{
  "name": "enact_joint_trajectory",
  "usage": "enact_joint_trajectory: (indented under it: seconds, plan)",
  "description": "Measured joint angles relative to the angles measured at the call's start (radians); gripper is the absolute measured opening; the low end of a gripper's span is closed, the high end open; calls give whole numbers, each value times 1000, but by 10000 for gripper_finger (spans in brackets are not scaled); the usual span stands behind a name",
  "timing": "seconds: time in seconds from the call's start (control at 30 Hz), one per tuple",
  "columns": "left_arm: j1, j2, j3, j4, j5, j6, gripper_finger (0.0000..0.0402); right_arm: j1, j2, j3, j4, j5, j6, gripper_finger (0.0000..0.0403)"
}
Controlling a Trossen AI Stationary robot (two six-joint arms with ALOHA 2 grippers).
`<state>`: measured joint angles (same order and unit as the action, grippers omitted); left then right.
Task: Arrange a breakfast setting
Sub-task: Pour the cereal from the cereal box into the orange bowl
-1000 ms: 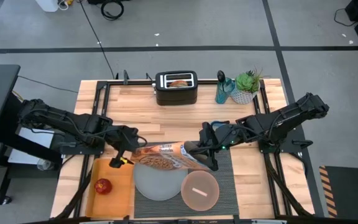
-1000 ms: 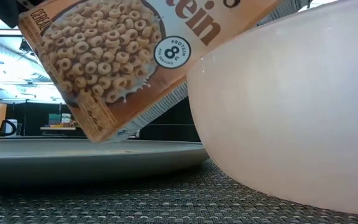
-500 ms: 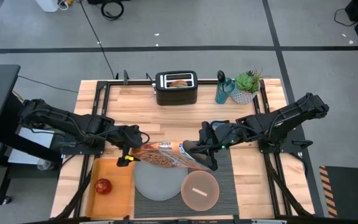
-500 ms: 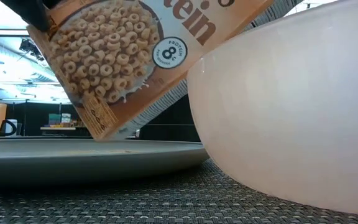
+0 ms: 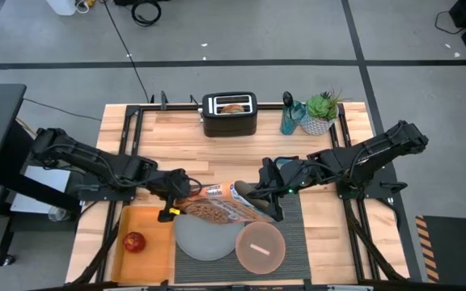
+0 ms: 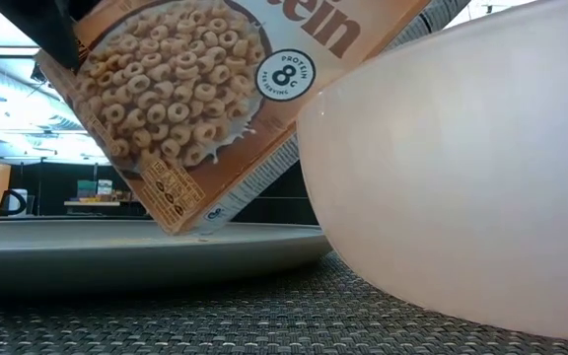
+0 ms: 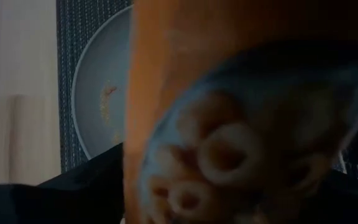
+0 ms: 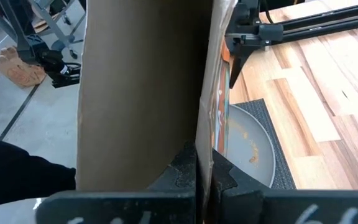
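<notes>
An orange cereal box point(image 5: 223, 208) hangs tilted over the grey plate point(image 5: 203, 239), which lies on the dark striped placemat point(image 5: 294, 230). The box's lower corner is just above the plate point(image 6: 180, 229). My right gripper point(image 5: 257, 196) is shut on the box's right end. My left gripper point(image 5: 176, 188) is at the box's left end, and the box fills its wrist view point(image 7: 241, 124). The pinkish bowl point(image 5: 260, 246) stands on the placemat to the right of the plate. The red apple point(image 5: 134, 241) lies on the orange tray point(image 5: 154, 250). No spoon shows. My right gripper pinches a thin cardboard edge at the box's right end point(image 8: 204, 140) between its two fingers point(image 8: 185, 168). The brown inner cardboard point(image 8: 142, 93) lies on one side and the printed face on the other. The box is lifted clear and slopes down toward the plate.
The black toaster point(image 5: 229, 114) holds something brown at the table's far edge. A teal bottle point(image 5: 290, 120) and a potted plant point(image 5: 322, 113) stand at the far right. A few cereal crumbs point(image 8: 250, 146) lie on the plate. Bare wood lies between the toaster and the arms.
My left gripper has moved toward the table's right edge, up against the box's left end. That end of the box has shifted right with it, so the box looks shorter from above. My right gripper has kept its hold in place.
</notes>
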<state>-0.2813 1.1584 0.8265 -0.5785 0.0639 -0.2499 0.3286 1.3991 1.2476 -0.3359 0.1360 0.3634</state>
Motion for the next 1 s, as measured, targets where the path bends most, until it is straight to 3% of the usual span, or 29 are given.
enact_joint_trajectory:
  seconds: [0.43,0.8,1.0]
  plan:
    - [5,-8,14,-34,3,-10,178,0,1,0,8,-11,2,14]
    - [10,-7,163,-316,7,56,183,-19,-12,2,9,-152,62,70]
    - [10,-7,249,-416,25,63,182,-17,-70,2,-10,-160,79,98]
